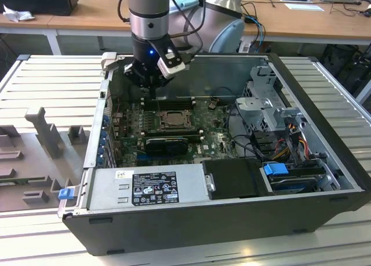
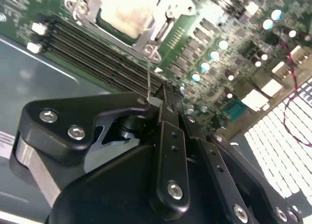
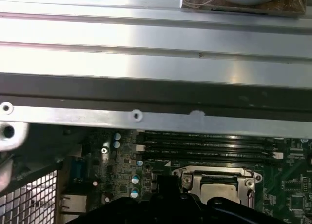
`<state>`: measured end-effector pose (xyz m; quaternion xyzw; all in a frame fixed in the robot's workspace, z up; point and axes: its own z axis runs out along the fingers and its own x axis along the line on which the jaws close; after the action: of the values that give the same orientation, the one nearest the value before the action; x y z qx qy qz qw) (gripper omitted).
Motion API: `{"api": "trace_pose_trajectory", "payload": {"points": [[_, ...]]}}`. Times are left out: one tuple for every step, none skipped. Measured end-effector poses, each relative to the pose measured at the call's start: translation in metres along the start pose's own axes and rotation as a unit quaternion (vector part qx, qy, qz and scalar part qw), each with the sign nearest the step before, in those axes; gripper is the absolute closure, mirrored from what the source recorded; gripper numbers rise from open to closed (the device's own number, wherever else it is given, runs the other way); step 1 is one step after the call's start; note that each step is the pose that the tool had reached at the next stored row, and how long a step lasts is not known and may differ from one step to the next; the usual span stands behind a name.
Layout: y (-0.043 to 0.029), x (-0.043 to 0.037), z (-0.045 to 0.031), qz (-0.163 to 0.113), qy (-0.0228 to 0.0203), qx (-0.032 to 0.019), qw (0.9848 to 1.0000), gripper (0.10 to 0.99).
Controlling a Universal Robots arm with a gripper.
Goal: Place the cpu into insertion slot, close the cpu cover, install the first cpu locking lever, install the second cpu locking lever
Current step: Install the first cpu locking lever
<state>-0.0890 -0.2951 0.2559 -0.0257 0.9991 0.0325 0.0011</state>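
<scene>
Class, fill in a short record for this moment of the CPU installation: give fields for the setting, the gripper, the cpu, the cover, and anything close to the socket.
Setting: open computer case lying on a slatted metal table
Gripper: hangs above the green board, just behind the socket
Fingers: closed on a thin wire lever in the second wrist view
Cpu: pale square seated in the insertion slot
Cpu cover: silver frame lying down around the chip
Nearby: long black memory slots beside the socket

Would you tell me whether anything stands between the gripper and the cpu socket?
Nothing visible blocks it: in the second wrist view, low memory slots lie between gripper and socket, and a thin lever runs toward the gripper.
</scene>
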Motion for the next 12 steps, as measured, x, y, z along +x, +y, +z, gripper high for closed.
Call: {"api": "trace_pose_trajectory", "payload": {"points": [[-0.0001,-0.0012,0.0002,0.000,-0.0001,0.0000,1.0000,0.980],[-0.0001,-0.0017,0.0003,0.000,0.0000,0.0000,1.0000,0.980],[-0.0002,-0.0024,0.0003,0.000,0.0000,0.0000,1.0000,0.980],[-0.0002,-0.0038,0.0005,0.000,0.0000,0.0000,1.0000,0.980],[-0.0004,-0.0067,0.0007,0.000,0.0000,0.0000,1.0000,0.980],[-0.0005,-0.0095,0.0010,0.000,0.0000,0.0000,1.0000,0.980],[-0.0007,-0.0121,0.0012,0.000,0.0000,0.0000,1.0000,0.980],[-0.0008,-0.0136,0.0014,0.000,0.0000,0.0000,1.0000,0.980],[-0.0009,-0.0158,0.0019,0.000,-0.0001,0.0000,1.0000,0.980],[-0.0011,-0.0178,0.0025,0.000,-0.0001,0.0000,1.0000,0.980],[-0.0012,-0.0193,0.0031,0.000,-0.0001,-0.0001,1.0000,0.980],[-0.0013,-0.0208,0.0036,0.000,-0.0001,-0.0012,1.0000,0.980]]}}
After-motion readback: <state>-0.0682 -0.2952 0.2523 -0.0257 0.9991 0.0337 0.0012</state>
